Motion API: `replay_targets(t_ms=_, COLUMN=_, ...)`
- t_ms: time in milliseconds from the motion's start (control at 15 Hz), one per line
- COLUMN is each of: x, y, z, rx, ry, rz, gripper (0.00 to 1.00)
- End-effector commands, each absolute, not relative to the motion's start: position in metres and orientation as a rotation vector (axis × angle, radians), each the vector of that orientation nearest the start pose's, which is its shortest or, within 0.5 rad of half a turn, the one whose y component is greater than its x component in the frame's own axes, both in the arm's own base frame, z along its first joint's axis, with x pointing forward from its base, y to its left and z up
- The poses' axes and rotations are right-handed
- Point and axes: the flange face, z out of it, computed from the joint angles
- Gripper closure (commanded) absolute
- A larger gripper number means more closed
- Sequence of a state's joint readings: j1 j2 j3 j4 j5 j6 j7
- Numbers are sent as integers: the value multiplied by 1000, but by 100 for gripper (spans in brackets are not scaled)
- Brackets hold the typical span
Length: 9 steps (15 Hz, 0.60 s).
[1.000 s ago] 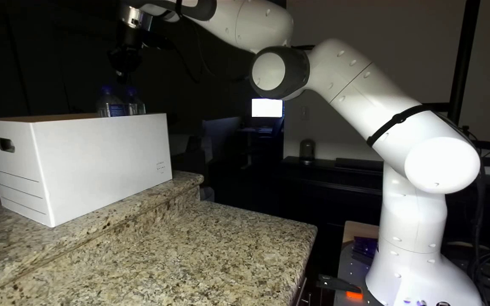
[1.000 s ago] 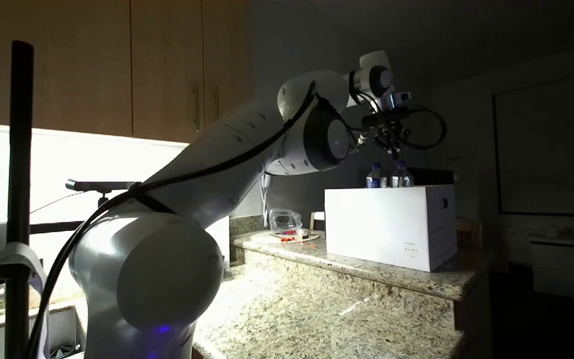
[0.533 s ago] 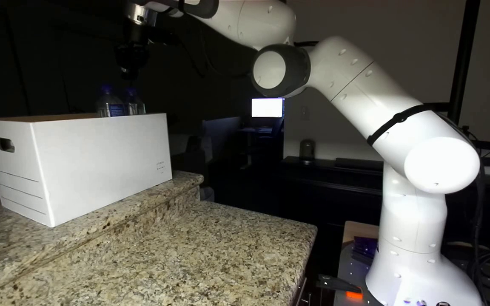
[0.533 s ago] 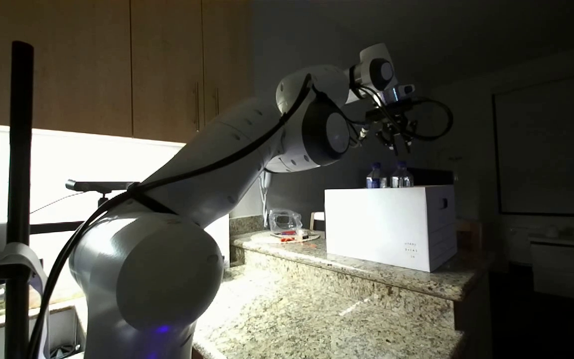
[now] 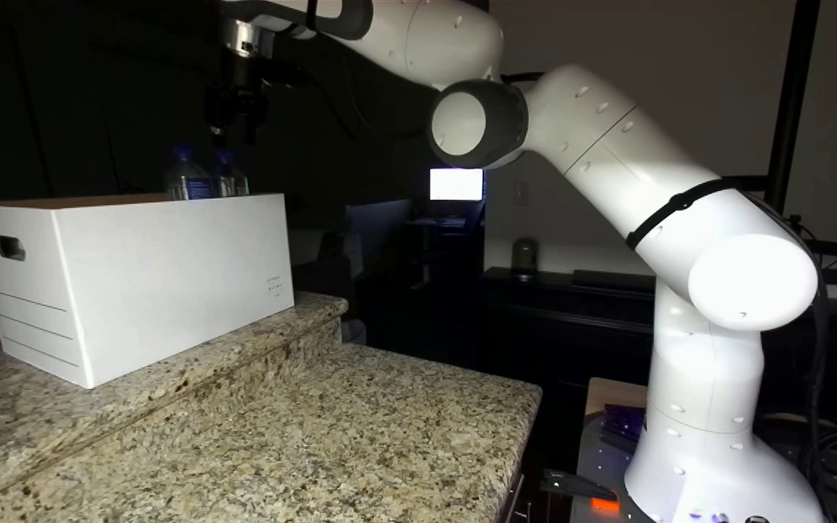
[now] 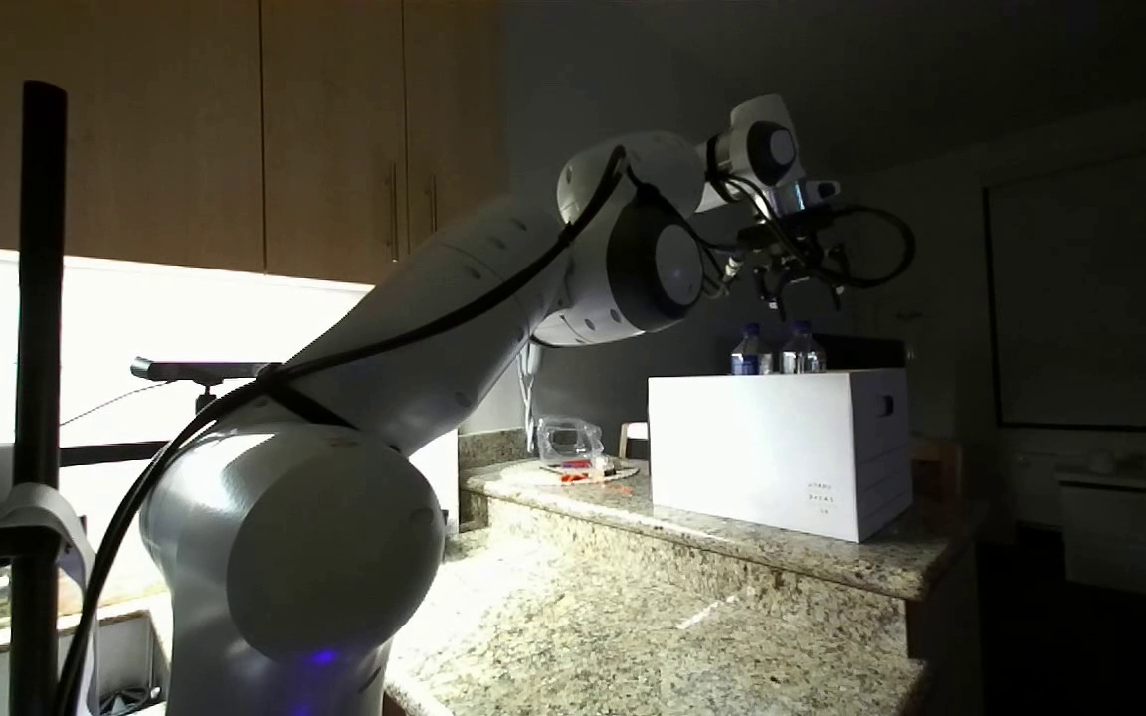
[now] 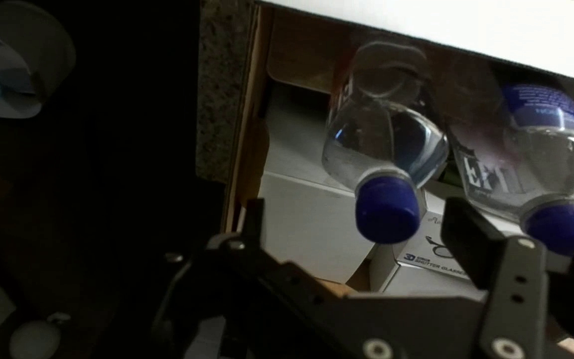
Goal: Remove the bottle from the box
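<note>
Two clear bottles with blue caps stand inside the white box [image 5: 171,283], their tops above its rim in both exterior views. The bottle by the box's end [image 7: 386,134] has its cap between my fingertips as the wrist view sees it. The other bottle [image 7: 541,154], with a blue label, is to its right there. My gripper [image 7: 354,219] is open, its fingers wide apart and touching nothing that I can see. In an exterior view the gripper [image 5: 234,136] hangs just above the bottle on the right [image 5: 231,181]. The bottles' lower parts are hidden by the box wall.
Smaller white cartons [image 7: 312,219] lie in the box below the caps, one with printed lettering. The box stands on a raised granite ledge [image 6: 732,537] above a lower counter [image 6: 613,636]. A clear plastic container [image 6: 570,438] stands further along the ledge.
My gripper's fingers have spread from shut to open. The gripper has moved to the right in both exterior views. The box and bottles stay where they were.
</note>
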State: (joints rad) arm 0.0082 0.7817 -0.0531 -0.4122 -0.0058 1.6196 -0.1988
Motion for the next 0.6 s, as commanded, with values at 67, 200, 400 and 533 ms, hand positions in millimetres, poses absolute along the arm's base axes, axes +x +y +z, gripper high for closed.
replay_targets(t_ms=67, x=733, y=-14, z=644, rx=-3132, ry=-294, rz=-588, gripper=0)
replay_targets(t_ms=200, x=735, y=-13, z=639, rx=-3126, ry=-309, rz=-586, gripper=0)
replay_targets(t_ms=400, x=739, y=-8, z=633, rx=-3123, ry=-337, rz=-585, gripper=26)
replay_targets(t_ms=533, x=742, y=-5, z=632, rx=-3129, ry=-367, rz=-608, gripper=39)
